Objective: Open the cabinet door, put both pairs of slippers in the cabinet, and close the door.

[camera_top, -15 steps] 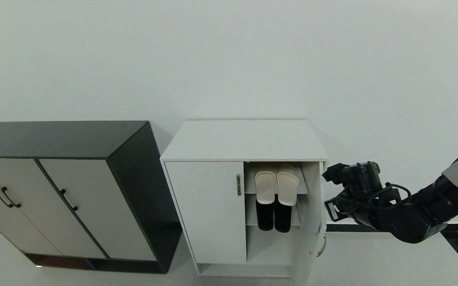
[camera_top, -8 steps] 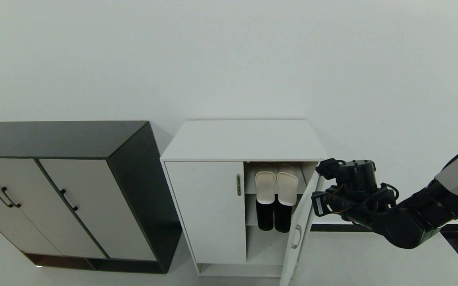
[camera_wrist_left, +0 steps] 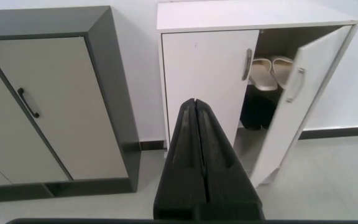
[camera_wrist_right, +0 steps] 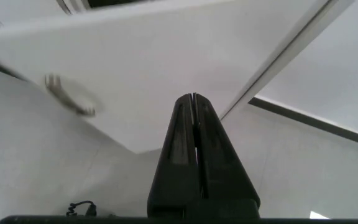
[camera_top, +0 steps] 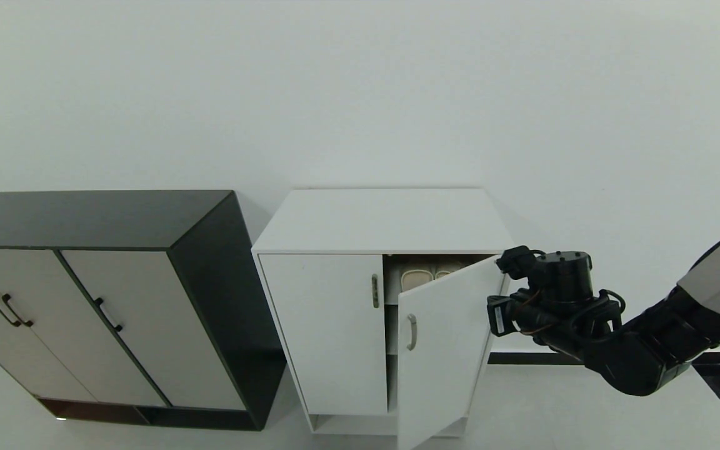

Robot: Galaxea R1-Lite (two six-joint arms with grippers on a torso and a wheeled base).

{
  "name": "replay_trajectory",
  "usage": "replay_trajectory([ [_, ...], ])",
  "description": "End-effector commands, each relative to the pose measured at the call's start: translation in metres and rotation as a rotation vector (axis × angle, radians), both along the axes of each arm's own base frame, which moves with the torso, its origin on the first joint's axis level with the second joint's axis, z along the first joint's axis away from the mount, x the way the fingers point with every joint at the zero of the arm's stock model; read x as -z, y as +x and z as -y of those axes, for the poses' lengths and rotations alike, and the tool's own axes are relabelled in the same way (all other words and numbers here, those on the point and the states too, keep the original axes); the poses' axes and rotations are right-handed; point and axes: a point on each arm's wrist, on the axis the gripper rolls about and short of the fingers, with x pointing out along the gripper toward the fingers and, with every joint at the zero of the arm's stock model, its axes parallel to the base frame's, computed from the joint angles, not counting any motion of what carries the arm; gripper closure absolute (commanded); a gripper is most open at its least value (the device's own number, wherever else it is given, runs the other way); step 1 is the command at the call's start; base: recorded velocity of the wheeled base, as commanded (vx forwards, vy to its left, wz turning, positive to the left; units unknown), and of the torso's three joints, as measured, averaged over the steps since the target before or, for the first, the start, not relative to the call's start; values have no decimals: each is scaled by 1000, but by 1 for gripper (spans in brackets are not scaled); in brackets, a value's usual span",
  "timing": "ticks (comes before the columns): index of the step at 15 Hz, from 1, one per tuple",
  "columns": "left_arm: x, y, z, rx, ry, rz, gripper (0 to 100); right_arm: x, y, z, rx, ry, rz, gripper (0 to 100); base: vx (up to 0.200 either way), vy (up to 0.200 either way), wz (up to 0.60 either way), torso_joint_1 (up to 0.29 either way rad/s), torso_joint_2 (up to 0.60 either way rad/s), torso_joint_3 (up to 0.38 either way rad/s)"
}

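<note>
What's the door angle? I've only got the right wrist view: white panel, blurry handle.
Observer: Right door is roughly half open, swung out from the white cabinet.
Operator: Slippers in?
Observer: Yes. Pale slippers on the upper shelf, dark pair just below.
Operator: Left arm?
Observer: Left pincer is shut, held back facing the cabinet, touching nothing.
</note>
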Motion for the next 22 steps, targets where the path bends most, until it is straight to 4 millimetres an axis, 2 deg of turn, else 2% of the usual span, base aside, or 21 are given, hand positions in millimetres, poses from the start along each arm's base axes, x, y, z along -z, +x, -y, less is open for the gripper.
replay_trajectory([
  [1, 0, 0, 0, 0, 1, -1, 100, 1, 0, -1, -3, -1, -2, 100, 0, 0, 0, 0, 0, 0],
  [12, 0, 0, 0, 1, -3, -1, 100, -1, -14, -4, -33, 18, 33, 100, 0, 0, 0, 0, 0, 0],
  [16, 0, 0, 0, 1, -3, -1, 100, 2, -17, -7, -57, 16, 20, 100, 200, 0, 0, -5, 1, 6],
  [22, 0, 0, 0, 0, -5, -1, 100, 18, -44, -16, -289, 64, -61, 100, 167, 0, 0, 5, 4, 4],
])
